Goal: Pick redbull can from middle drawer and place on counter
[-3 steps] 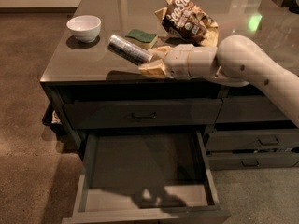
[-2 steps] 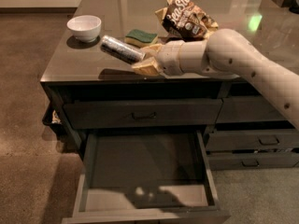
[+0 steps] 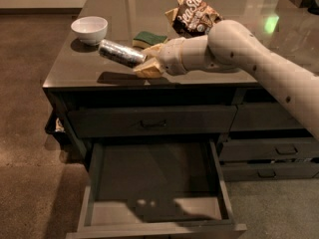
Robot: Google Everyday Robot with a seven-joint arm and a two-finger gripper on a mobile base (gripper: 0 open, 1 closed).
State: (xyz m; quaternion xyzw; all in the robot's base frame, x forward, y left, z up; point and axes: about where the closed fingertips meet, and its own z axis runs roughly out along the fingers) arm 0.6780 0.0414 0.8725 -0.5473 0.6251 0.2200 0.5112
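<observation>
Place step. Gripper (image 3: 148, 63) is opening at the right end of the redbull can (image 3: 119, 53). Can sits tilted over counter (image 3: 79, 71) front-left, near white bowl (image 3: 89, 29) & green sponge (image 3: 149, 37). Prob. not touching surface yet, shadow beneath. Middle drawer (image 3: 154, 183) open. Next: lower, set can flat, finish release w/o it rolling.

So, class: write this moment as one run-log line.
hand: over counter front edge, opening at redbull can | can: sideways, off the surface | middle drawer: open, empty | placed: not yet
</observation>
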